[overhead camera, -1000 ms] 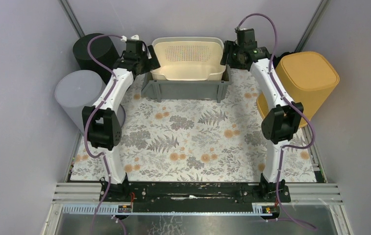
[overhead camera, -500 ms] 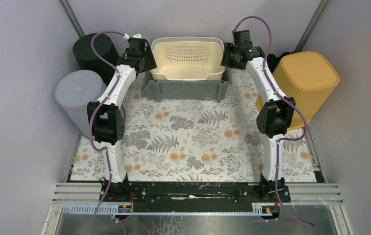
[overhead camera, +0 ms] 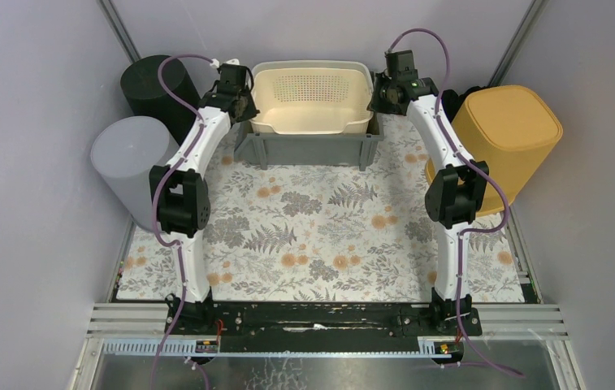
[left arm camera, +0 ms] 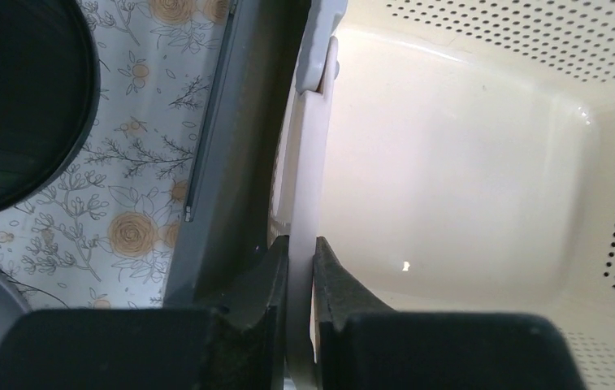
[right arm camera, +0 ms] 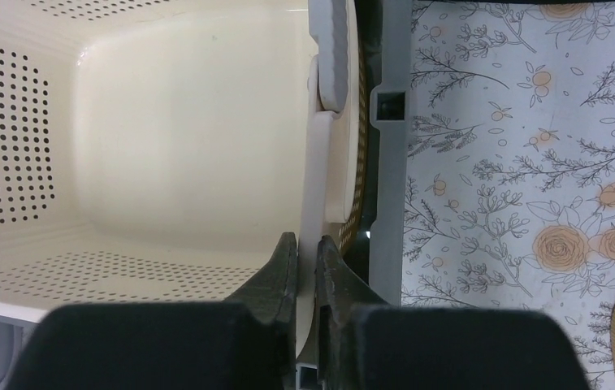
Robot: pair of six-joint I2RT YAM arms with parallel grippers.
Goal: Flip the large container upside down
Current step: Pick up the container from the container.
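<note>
The large container (overhead camera: 312, 93) is a cream tub with perforated walls, sitting upright in a grey crate (overhead camera: 308, 150) at the back centre. My left gripper (overhead camera: 249, 104) is at its left end. In the left wrist view this gripper (left arm camera: 301, 244) is shut on the tub's thin left rim, one finger inside the tub (left arm camera: 450, 179) and one outside. My right gripper (overhead camera: 374, 96) is at the right end. The right wrist view shows it (right arm camera: 306, 240) shut on the right rim, with the tub's inside (right arm camera: 190, 138) to its left.
A black cylinder (overhead camera: 155, 85) and a grey cylinder (overhead camera: 129, 158) stand at the back left. A yellow bin (overhead camera: 505, 134) stands upright at the right, close to the right arm. A floral mat (overhead camera: 320, 236) covers the table in front of the crate.
Both grippers have gone from open to shut on the tub's end rims. Both arms have reached slightly further back. The tub has not moved.
</note>
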